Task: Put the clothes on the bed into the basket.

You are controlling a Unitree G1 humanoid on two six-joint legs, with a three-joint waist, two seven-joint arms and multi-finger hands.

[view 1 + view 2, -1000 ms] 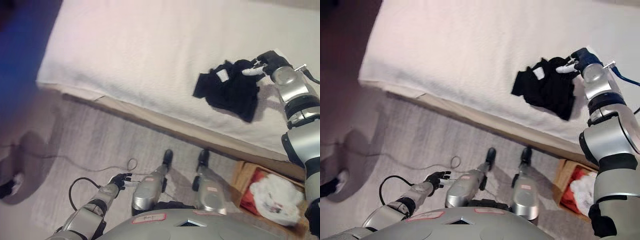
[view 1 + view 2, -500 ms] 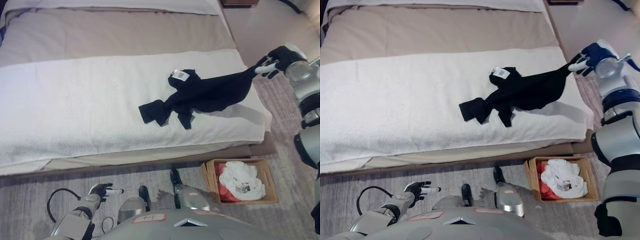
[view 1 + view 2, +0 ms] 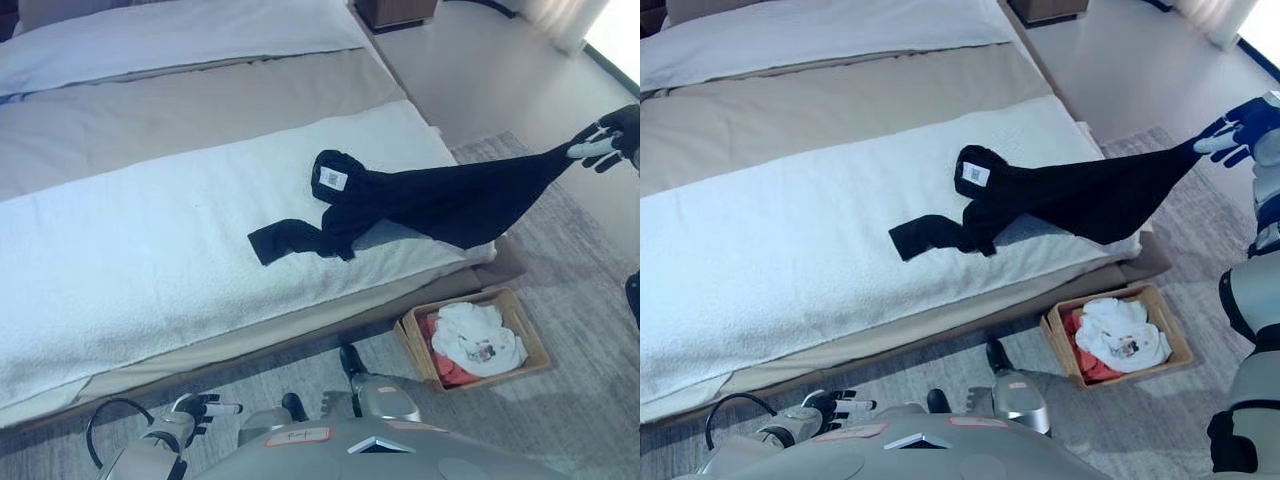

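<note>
A black garment [image 3: 420, 200] with a white label lies stretched from the middle of the white bed cover [image 3: 150, 260] out past the bed's right edge. My right hand [image 3: 610, 135] is shut on its far end at the right, holding that end in the air over the rug. A brown basket [image 3: 475, 340] stands on the floor below the bed's edge, holding white and red clothes [image 3: 478, 338]. My left hand [image 3: 195, 410] hangs low at the bottom left, fingers relaxed, holding nothing.
The bed has a beige band [image 3: 200, 100] and pale pillows [image 3: 170, 35] further back. A grey rug [image 3: 560, 300] covers the floor to the right of the bed. A dark nightstand [image 3: 395, 12] stands at the top.
The camera has swung, so the whole scene shifted. My right hand has pulled the garment's end further right and off the bed, stretching the cloth out.
</note>
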